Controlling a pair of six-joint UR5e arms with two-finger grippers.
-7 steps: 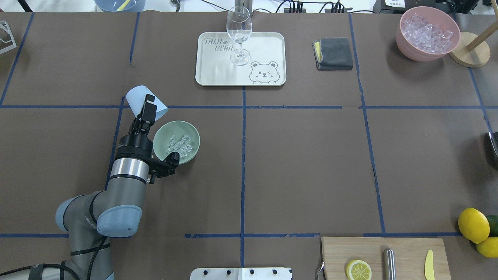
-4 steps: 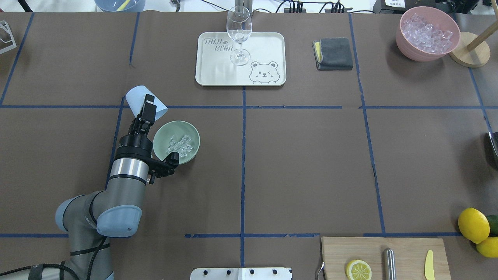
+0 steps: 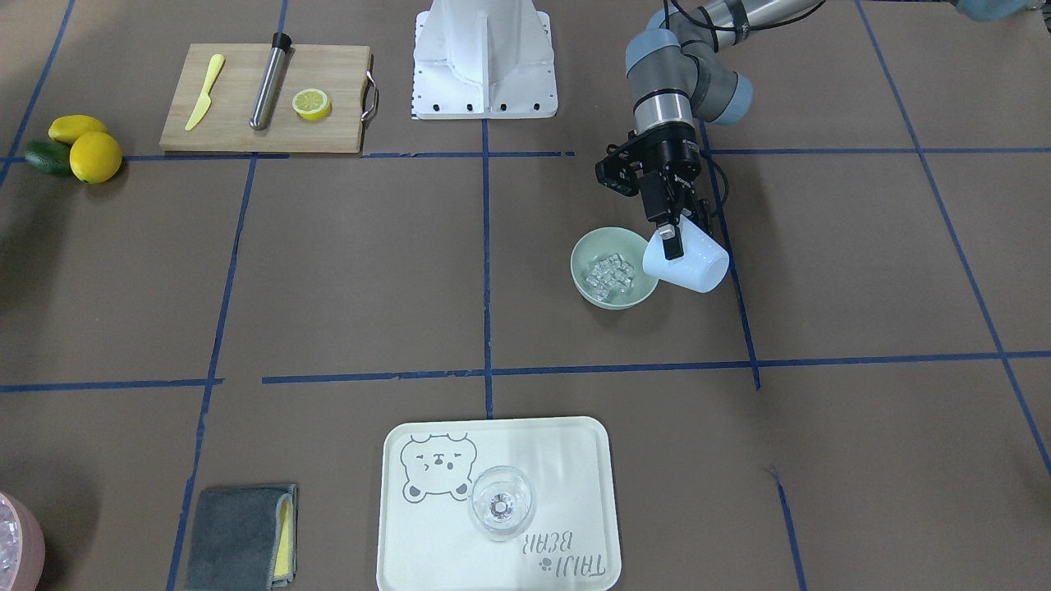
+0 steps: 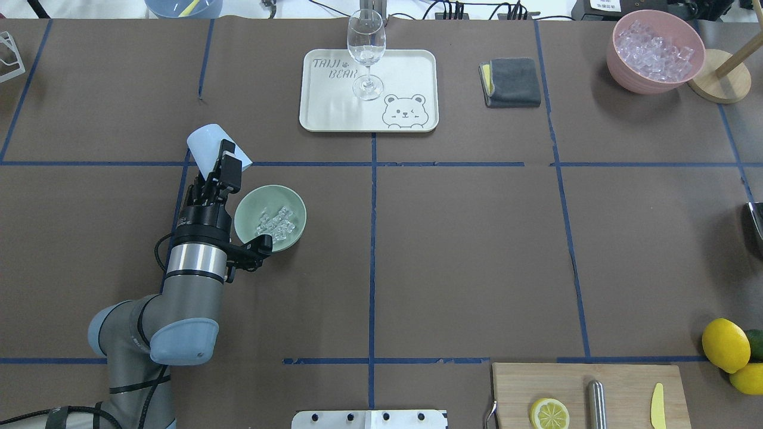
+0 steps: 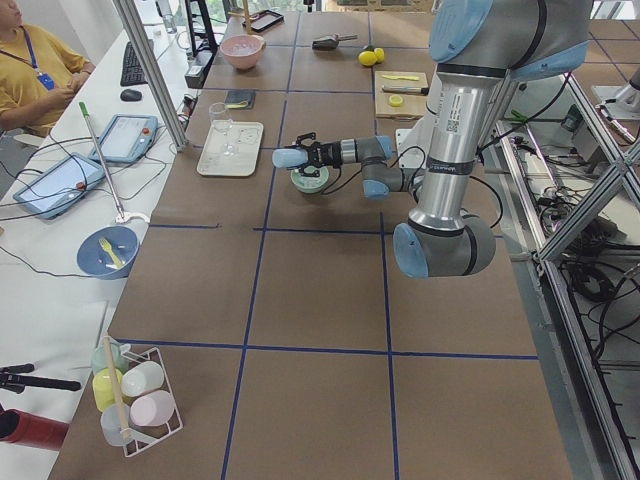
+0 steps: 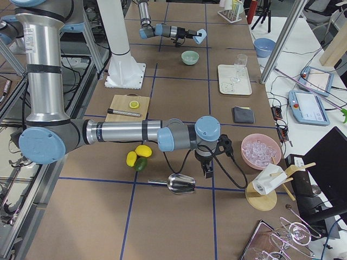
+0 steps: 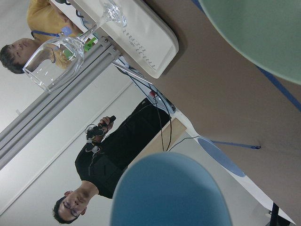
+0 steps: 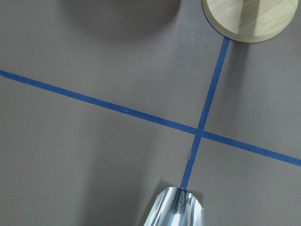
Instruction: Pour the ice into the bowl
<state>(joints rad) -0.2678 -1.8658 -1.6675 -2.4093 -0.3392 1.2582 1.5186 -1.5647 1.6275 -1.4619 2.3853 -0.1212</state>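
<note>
The pale mint-green bowl [image 4: 241,217] sits on the brown table left of centre, with a small heap of clear ice [image 4: 275,221] inside it; bowl [image 3: 579,263] and ice [image 3: 609,274] also show in the front view. My left gripper [image 4: 223,167] is shut on a pale blue cup [image 4: 205,146], held tilted just beyond the bowl's far-left rim, off the table. The cup [image 3: 694,263] lies nearly on its side. The left wrist view shows the cup [image 7: 169,193] and the bowl's edge [image 7: 263,33]. My right gripper [image 6: 207,170] shows only in the right side view; it is open and empty.
A white tray [image 4: 411,65] with a wine glass [image 4: 366,53] stands at the back centre. A grey cloth [image 4: 512,82] and a pink bowl of ice [image 4: 620,59] are at the back right. A cutting board [image 4: 512,387], lemons [image 4: 724,344] and a metal scoop [image 8: 176,209] are near right.
The left gripper has raised the cup a little, and the wrist has turned slightly. The ice in the bowl has not moved.
</note>
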